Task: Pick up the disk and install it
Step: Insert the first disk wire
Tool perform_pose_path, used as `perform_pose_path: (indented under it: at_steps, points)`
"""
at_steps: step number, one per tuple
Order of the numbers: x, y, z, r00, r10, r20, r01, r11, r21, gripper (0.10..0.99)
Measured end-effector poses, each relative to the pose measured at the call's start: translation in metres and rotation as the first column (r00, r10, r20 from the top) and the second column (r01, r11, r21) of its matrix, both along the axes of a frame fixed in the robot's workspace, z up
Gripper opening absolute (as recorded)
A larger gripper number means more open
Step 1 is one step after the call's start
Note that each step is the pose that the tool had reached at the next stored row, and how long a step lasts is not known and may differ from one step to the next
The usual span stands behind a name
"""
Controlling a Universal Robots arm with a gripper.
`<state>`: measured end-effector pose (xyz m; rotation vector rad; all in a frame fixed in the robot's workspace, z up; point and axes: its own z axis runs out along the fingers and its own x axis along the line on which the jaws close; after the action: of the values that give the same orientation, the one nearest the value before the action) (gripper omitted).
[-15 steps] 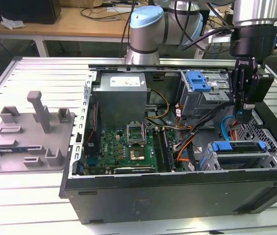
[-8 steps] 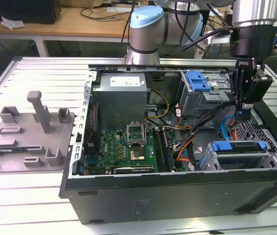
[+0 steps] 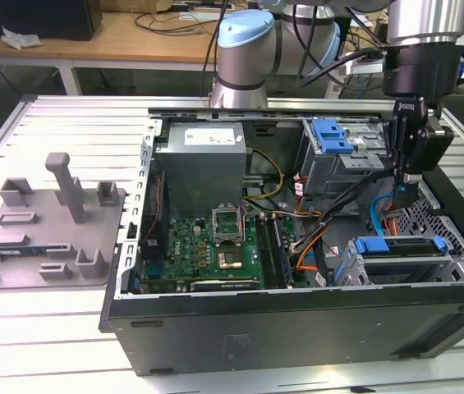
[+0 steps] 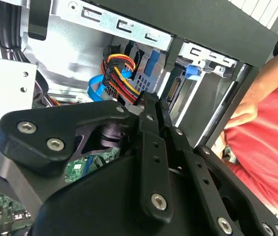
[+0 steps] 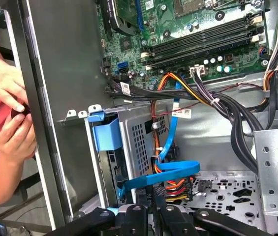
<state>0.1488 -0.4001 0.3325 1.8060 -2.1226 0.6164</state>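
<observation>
Apparently shut on the blue cable's plug, gripper (image 3: 402, 185) hangs above cables (image 3: 374, 215) (sticker (image 3: 207, 135) print unreadable).

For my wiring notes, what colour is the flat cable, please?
The flat cable is blue, clearest in the first wrist view.

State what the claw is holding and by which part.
The blue cable, by its connector plug; the disk sits in its bay.
</observation>
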Motion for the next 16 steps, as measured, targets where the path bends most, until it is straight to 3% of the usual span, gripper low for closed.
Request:
perform_pose_path:
  at_steps: [3,4,7,10,11,12,14,16]
  points:
    - [0.0112,0.0000,0.0001,1.0000,0.000,-0.0039,0.000,1.0000,0.000,0.165]
    - [0.0152,0.0000,0.0001,1.0000,0.000,-0.0079,0.000,1.0000,0.000,0.165]
    - [0.0155,0.0000,0.0034,0.9999,-0.005,-0.0162,0.005,1.0000,0.000,0.165]
    - [0.0155,-0.0015,0.0117,0.9995,-0.016,-0.0260,0.016,0.9999,0.002,0.165]
    - [0.0154,-0.0025,0.0131,0.9995,-0.016,-0.0265,0.017,0.9998,0.006,0.165]
    - [0.0155,-0.0032,0.0138,0.9995,-0.016,-0.0267,0.017,0.9997,0.015,0.165]
    - [0.0155,-0.0052,0.0149,0.9995,-0.015,-0.0273,0.017,0.9984,0.054,0.165]
    - [0.0155,-0.0089,0.0167,0.9995,-0.014,-0.0281,0.017,0.9940,0.108,0.165]
